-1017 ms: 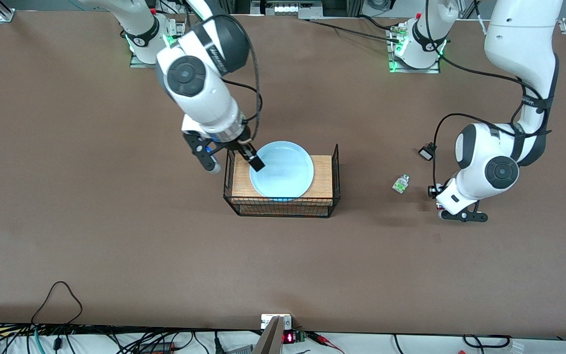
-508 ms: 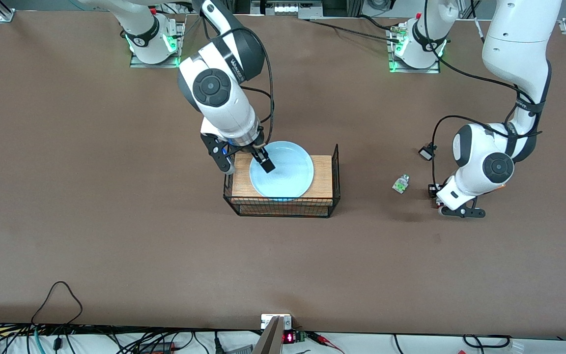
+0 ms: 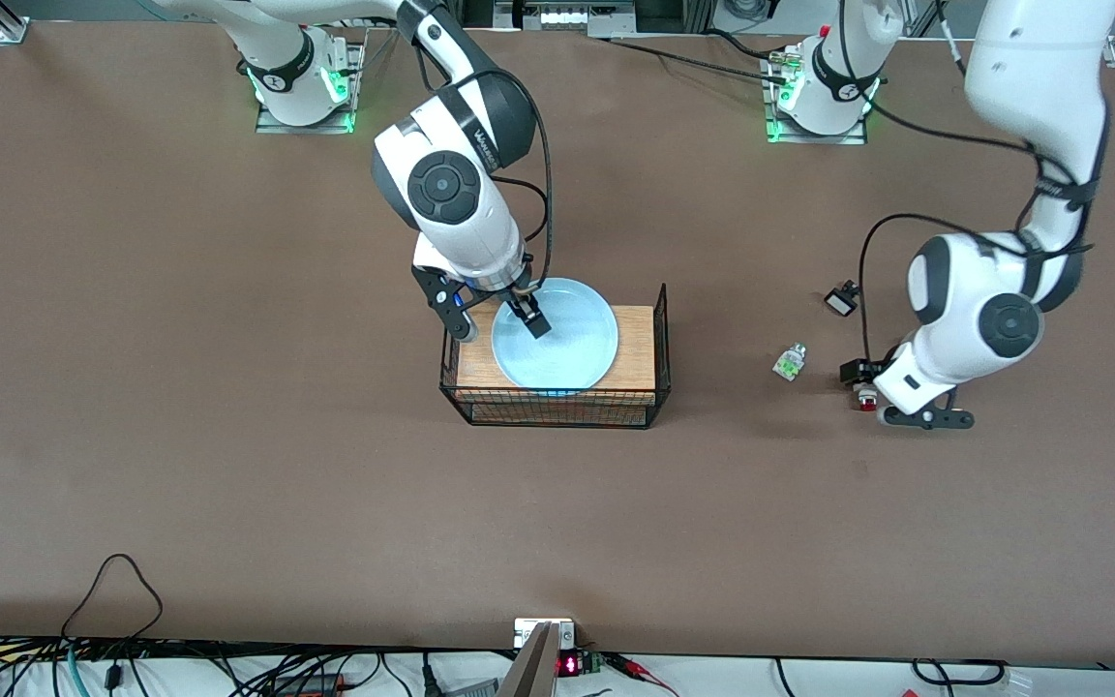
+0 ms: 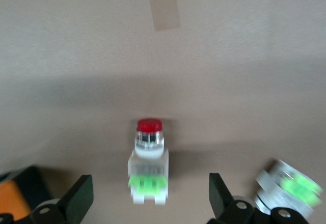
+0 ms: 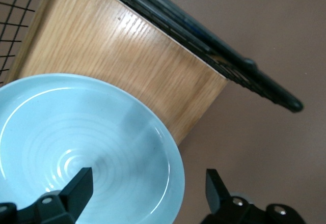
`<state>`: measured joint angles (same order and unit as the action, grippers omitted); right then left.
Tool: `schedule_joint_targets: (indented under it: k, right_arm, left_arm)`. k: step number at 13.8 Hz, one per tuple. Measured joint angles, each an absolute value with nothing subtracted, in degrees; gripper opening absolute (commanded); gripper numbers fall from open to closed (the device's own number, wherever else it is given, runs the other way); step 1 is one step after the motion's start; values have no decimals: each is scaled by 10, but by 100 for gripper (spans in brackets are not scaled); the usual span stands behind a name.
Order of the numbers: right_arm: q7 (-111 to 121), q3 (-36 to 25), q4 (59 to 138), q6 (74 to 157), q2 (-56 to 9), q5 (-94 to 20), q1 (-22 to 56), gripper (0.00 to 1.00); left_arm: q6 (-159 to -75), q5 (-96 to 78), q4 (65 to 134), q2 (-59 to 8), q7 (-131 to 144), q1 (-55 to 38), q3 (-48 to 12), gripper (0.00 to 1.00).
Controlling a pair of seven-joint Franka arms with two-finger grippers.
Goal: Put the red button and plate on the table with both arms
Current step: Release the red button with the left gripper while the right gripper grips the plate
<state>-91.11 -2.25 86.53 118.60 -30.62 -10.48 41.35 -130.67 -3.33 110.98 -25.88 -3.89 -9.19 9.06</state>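
Now sink your spread right hand squarely astride the plate rim; left hand, spread, hangs over the red button.

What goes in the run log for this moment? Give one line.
left pincer: open, low over red button lying on table | right pincer: open, straddling plate rim | plate: on board in basket

Glossy smooth plate; matt table; wooden board, grained.
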Motion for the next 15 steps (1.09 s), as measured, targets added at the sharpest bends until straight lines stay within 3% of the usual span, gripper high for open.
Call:
schedule_joint_targets:
  k: [3, 7, 10, 11, 13, 15]
  right_arm:
    - [-912, -23, 865, 1186, -307, -105, 414, 68]
    - [-912, -23, 865, 1186, -307, -105, 414, 63]
    - [-912, -23, 865, 1186, -311, -105, 414, 55]
    - [-912, -23, 865, 1186, -312, -105, 414, 48]
    - [-911, -23, 865, 1186, -317, -104, 414, 14]
    - [-910, -23, 865, 1186, -319, -104, 414, 3]
  left_arm:
    - [-1165, -34, 1053, -213, -39, -92, 91, 100]
    - [-973, -34, 960, -163, -36, -89, 91, 100]
    - [-902, -34, 938, -118, -35, -80, 91, 100]
    - [-883, -34, 938, -99, -33, -77, 91, 100]
    - [-849, -34, 938, -59, -27, -69, 85, 100]
    - [-835, -28, 940, -26, -14, -41, 50, 100]
